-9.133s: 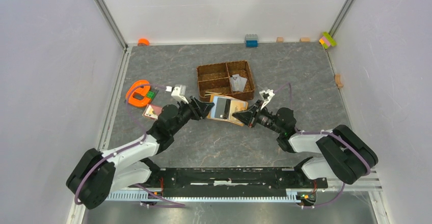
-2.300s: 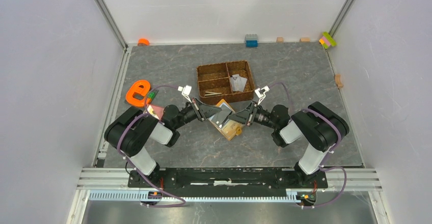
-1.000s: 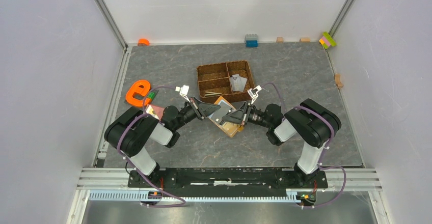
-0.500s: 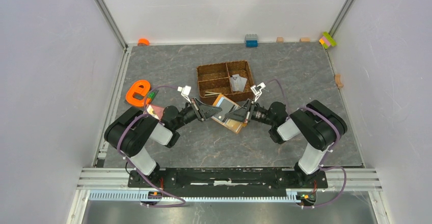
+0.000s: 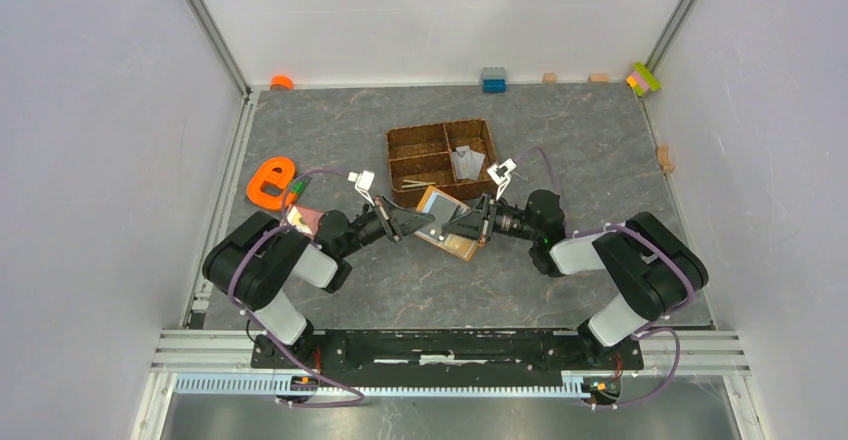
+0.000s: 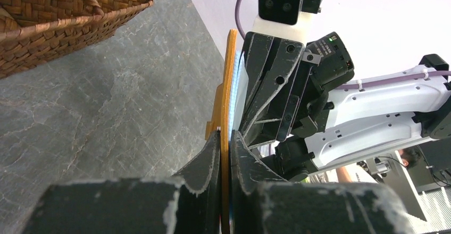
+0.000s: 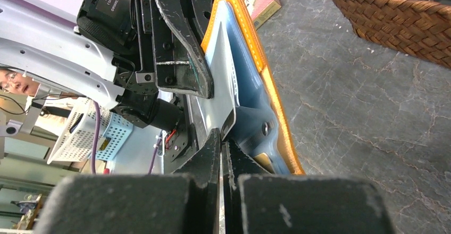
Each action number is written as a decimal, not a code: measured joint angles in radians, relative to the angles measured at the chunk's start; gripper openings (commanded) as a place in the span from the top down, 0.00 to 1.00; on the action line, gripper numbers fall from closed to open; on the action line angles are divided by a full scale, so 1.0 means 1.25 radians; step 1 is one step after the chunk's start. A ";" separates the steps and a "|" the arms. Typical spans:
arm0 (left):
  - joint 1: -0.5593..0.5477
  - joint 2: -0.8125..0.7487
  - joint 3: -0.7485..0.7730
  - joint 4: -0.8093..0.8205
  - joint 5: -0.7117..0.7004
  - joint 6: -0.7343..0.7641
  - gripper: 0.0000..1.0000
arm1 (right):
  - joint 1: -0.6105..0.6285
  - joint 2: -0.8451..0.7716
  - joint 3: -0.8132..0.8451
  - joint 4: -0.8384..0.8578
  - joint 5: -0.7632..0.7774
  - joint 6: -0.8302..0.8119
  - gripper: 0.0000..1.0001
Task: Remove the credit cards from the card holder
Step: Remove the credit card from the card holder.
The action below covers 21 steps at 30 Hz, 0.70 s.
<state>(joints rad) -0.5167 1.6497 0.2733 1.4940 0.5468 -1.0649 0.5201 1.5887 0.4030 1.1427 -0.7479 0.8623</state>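
The dark grey marbled tabletop (image 5: 560, 140) carries a brown woven divided tray (image 5: 440, 126) at its middle. Just in front of the tray, between the two arms, a small flat orange-tan folding card holder (image 5: 462, 247) with pale blue-grey slotted lining is gripped from both sides. It is lifted off the tabletop. From above, its long axis is seen to run slantwise from the tray's near edge toward the right arm, with the lined face opened toward the camera. A thin, pale grey-white rectangular credit card (image 7: 220, 85) is seen in the right wrist view lying against that lining, part of it out of its slot. Its long axis points straight away from the right tool (image 7: 220, 138) and toward the left arm. The nearest corner of the credit card is pinched by the right tool, whose fingers are pressed together on it. The left tool (image 6: 224, 141) is closed on the orange outer edge of the card holder, which its own camera shows edge-on as a thin upright line. The two tools face each other almost nose to nose, so both are equally near, but only the right one has the credit card. A pull back along the credit card's long axis, toward the right arm, is judged to be what the next move calls for, while the card holder is braced by the left tool.
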 measured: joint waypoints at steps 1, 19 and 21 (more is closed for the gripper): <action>0.000 -0.002 -0.004 0.000 -0.003 0.000 0.98 | 0.001 0.000 0.001 -0.002 -0.002 -0.001 1.00; -0.014 -0.107 -0.073 -0.016 -0.061 0.050 0.98 | 0.018 0.023 0.001 0.061 -0.036 0.010 1.00; -0.014 -0.107 -0.073 -0.017 -0.061 0.051 0.98 | 0.018 0.023 0.001 0.061 -0.036 0.009 1.00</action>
<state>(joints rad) -0.5346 1.5154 0.1818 1.4731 0.4706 -1.0016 0.5430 1.6169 0.4042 1.2190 -0.7929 0.8742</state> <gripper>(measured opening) 0.119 0.006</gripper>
